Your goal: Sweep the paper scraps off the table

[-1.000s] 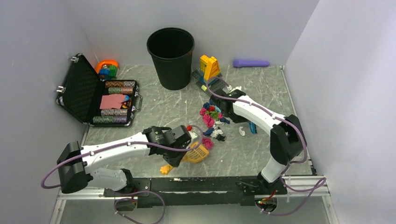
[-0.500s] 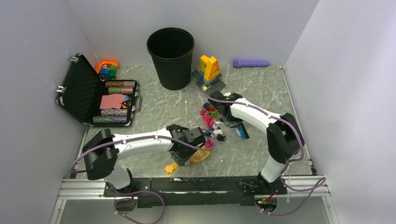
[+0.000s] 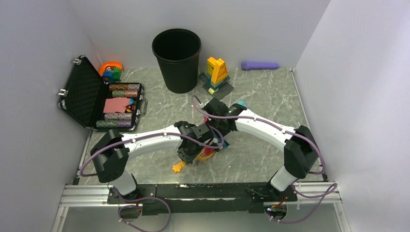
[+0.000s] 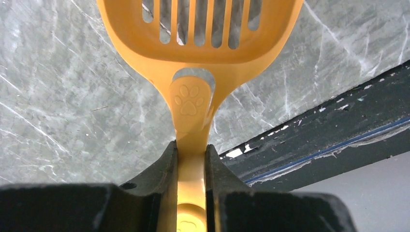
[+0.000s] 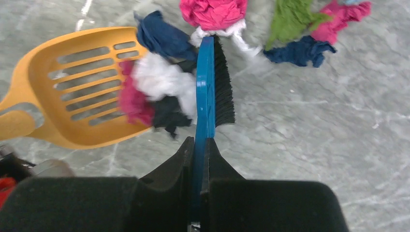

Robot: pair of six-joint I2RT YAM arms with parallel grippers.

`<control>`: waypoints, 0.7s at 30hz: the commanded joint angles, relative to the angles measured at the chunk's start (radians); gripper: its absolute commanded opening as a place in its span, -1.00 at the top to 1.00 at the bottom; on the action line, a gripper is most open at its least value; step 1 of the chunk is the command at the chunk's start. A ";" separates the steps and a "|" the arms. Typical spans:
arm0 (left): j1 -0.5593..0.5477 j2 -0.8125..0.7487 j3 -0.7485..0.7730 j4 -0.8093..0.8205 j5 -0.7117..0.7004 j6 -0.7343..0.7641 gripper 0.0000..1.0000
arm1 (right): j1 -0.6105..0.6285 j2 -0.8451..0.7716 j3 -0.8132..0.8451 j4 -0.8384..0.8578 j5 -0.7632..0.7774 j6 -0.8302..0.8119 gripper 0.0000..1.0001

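Sweep in progress, mid-table, both your arms in use.
Your left gripper [image 4: 191, 153] is clamped on the handle of the yellow scoop [image 4: 198, 46], and your right gripper [image 5: 199, 147] is clamped on the blue brush [image 5: 207, 72]. Scraps [image 5: 154, 89]: white, pink and dark wads sit at the scoop's mouth, touching the brush. Pink, green and blue ones lie past its tip on the table [image 5: 314, 125]. The black bin [image 3: 177, 58] stands at the back.

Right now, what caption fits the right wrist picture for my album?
The right gripper's blue brush presses paper scraps against the orange scoop's mouth.
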 commanded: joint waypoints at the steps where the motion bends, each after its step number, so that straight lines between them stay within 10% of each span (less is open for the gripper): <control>1: 0.022 0.029 0.043 -0.006 0.005 0.014 1.00 | 0.040 -0.032 -0.014 0.102 -0.284 -0.024 1.00; 21: 0.025 -0.016 -0.015 0.072 -0.066 0.003 1.00 | -0.170 -0.280 -0.018 0.115 -0.418 0.039 1.00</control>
